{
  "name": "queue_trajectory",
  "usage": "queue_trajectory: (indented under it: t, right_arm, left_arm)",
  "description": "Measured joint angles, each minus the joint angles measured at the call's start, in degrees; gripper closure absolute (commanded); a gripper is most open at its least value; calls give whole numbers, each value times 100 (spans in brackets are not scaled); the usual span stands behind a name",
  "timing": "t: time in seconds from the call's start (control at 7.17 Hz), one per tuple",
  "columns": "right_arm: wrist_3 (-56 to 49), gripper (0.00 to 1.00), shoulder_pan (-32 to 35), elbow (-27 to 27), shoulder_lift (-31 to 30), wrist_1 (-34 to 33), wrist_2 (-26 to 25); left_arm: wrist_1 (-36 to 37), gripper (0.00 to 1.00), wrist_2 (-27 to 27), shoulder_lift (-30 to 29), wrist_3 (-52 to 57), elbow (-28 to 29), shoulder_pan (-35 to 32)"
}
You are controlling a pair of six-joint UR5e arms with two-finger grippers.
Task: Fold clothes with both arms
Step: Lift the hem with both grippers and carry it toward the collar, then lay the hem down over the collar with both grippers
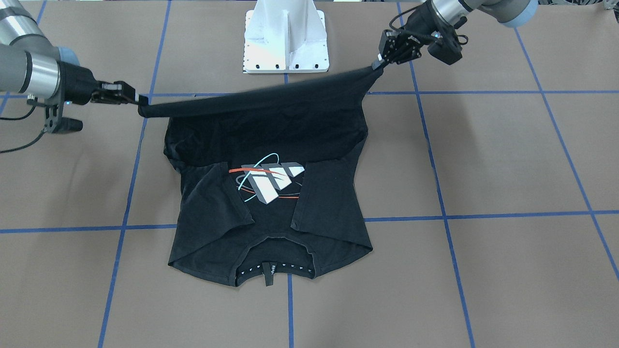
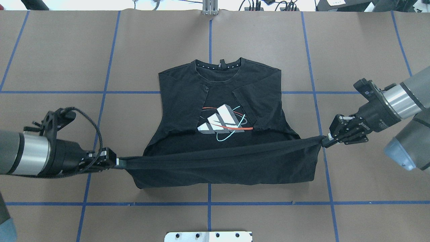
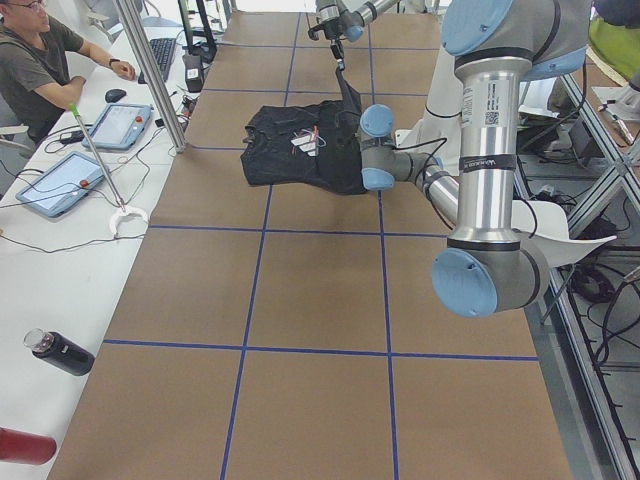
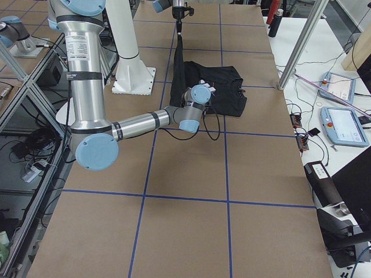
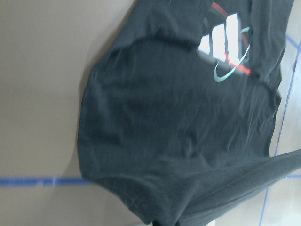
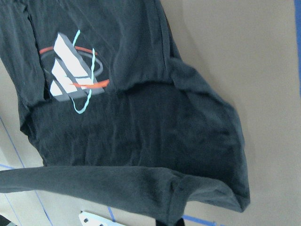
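Left arm: The grey metal tubular left arm (image 2: 30,158) reaches in at a steep downward slant. Its left gripper (image 2: 117,163) points inward, fingers clamped on one bottom corner of the black short-sleeved cotton T-shirt (image 2: 221,158).

Right arm: The grey metal tubular right arm (image 2: 399,97) slants down from the opposite side. The right gripper (image 2: 325,141) is pinched tight on the other bottom corner.

T-shirt: It lies print-up mid-table on the brown paper-covered table (image 2: 67,60), which is crossed by blue tape lines (image 2: 210,203). The collar points away from the robot and both sleeves are folded inward over the chest. The hem is raised off the surface and pulled taut as a band between the two grippers.

Front-facing view: Only here does the white pedestal base (image 1: 286,38) show whole, behind the raised hem.

Side views: These alone show how high the hem hangs, with cloth draping down from the far gripper. One also takes in a seated person (image 3: 40,60) at a white bench with a tablet (image 3: 118,125) and a dark bottle (image 3: 60,352).

Wrist views: Both look along the draped fabric to the print, and no fingers show in either.

Writing: The chest print (image 2: 221,122) is three slanted white-grey bars ringed by red and teal ovals, with no lettering. The neck tag (image 2: 221,64) and a sticker on the left arm's tube (image 3: 490,115) are too small to read.
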Motion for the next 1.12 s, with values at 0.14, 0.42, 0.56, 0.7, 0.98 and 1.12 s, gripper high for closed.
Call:
queue_trajectory:
  t: [0.14, 0.42, 0.56, 0.7, 0.98, 1.12]
  right_arm:
    - [-17, 100, 190, -470, 440, 0, 2]
    - [-74, 100, 551, -1320, 1155, -6, -13]
    - [-92, 100, 713, -1683, 1429, -8, -68]
    - [-150, 100, 796, -2004, 1610, -8, -233]
    - [-294, 100, 795, -2498, 1797, -14, -764]
    - [-309, 100, 748, -2666, 1903, -17, -968]
  left_arm:
    - [635, 100, -133, -664, 389, 383, -466]
    - [1137, 100, -161, -1478, 915, 1382, -999]
    - [1149, 100, -117, -1711, 1151, 1900, -1159]
    - [1023, 100, -36, -1861, 1264, 2341, -1234]
    - [547, 100, 68, -1964, 1310, 2968, -1276]
    - [420, 100, 84, -1998, 1298, 3124, -1275]
